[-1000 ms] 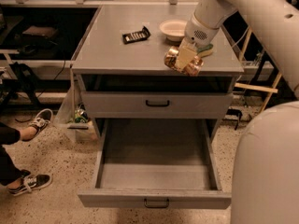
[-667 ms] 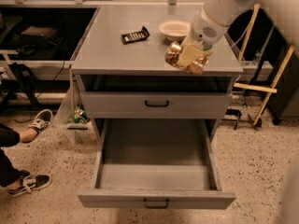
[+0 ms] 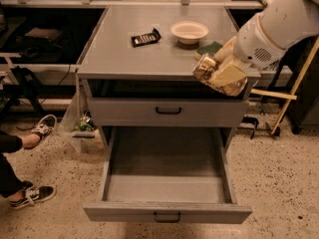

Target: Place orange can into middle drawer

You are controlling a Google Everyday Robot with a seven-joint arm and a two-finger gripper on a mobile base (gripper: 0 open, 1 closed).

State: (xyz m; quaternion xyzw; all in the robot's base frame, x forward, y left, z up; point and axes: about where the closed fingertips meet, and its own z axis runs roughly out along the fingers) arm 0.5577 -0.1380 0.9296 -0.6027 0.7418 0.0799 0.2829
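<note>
Looking at your tool [image 3: 222, 76], you'll see it clamped on the can [image 3: 204, 68], held over the table's [image 3: 149, 59] front right edge, above the pulled-out drawer [image 3: 167, 189]; a bowl [image 3: 189, 32] sits farther back on top.

The cabinet top [image 3: 124, 59] is plain matte grey. At its front right corner, the cream-yellow gripper [image 3: 223, 75] on a white arm [image 3: 279, 24] clasps the orange can [image 3: 205, 68], shiny gold-orange mottled with brown and white. Below the top, the middle drawer [image 3: 167, 185] is the same grey, with a black handle [image 3: 167, 217]. On the top sit an off-white bowl [image 3: 189, 31] and a dark green sponge [image 3: 209, 48]. The floor [image 3: 279, 183] around the cabinet is beige, speckled dark.
</note>
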